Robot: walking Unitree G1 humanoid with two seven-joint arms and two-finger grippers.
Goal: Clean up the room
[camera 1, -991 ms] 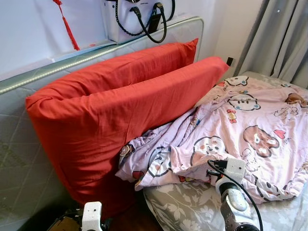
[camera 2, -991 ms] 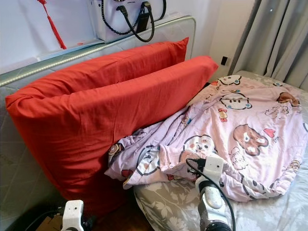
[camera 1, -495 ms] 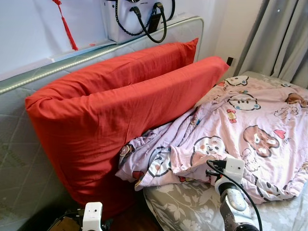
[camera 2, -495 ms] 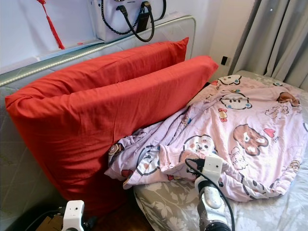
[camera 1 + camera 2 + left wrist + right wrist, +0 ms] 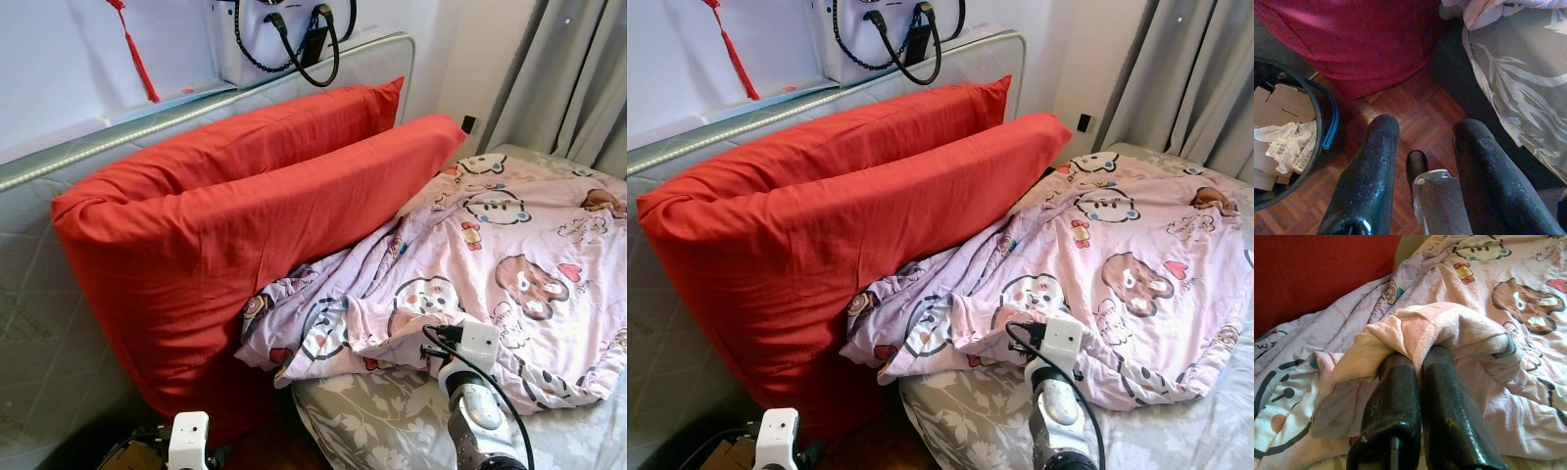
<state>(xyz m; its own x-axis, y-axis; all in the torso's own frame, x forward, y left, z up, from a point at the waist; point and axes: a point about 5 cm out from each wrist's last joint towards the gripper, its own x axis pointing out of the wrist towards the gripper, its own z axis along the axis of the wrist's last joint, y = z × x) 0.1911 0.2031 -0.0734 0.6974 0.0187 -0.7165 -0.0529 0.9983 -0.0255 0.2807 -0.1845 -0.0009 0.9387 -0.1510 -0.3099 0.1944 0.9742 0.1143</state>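
Room: a bedroom; a bed with a grey leaf-patterned sheet fills the lower right of the head views, a padded headboard runs along the left, grey curtains hang at upper right, and a white handbag stands on the ledge at top centre.
Task item: a lilac cartoon-print blanket lies crumpled across the bed, centre to right of frame, its near corner bunched at lower centre against the cushion.
Right hand: the right hand, at lower centre-right of the head views, is clenched on a fold of the blanket; in the right wrist view the two fingers press together with pink cloth pinched between their tips.
Left hand: the left hand hangs at lower left with its fingers spread and nothing between them, above a wooden floor and beside a waste bin holding paper and card.
Surroundings: one large red cushion, folded double, leans upright against the headboard, the blanket's edge touching it.
Risk, grip: the pinch appears to take only a thin fold near the fingertips; a hard pull could let the cloth slip free.
Risk, drag: the blanket is tucked against the cushion, so pulling may topple it.
Risk, spill: the near corner overhangs the bed edge; slack cloth may slide to the floor by the bin.
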